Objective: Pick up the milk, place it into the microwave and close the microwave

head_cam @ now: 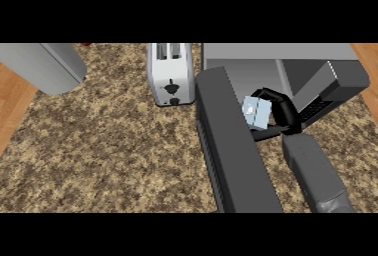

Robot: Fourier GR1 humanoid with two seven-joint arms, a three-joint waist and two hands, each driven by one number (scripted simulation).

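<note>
— Milk (257, 111): where is it?

— Just right of the picture's centre, about three o'clock, a small pale blue carton in the right hand (279, 111). It sits at the mouth of the microwave (295, 57), between the open door (232, 150) and the dark cavity.

— And the fingers?

— Black fingers (267, 93) curl over the carton's top, and another part of the hand runs under it, so the hand is closed round the milk. Whether the carton rests on the microwave floor or hangs above it, I cannot say from this angle.

— The door?

— Swung wide open, a long dark slab running from near centre down to six o'clock, left of the grey right forearm (317, 175).

— Anything else on the counter (111, 160)?

— A silver toaster (171, 72) at twelve o'clock, just beside the door's far end, and a grey box-like thing (44, 65) at ten o'clock, well apart from the milk. The left hand does not show.
</note>
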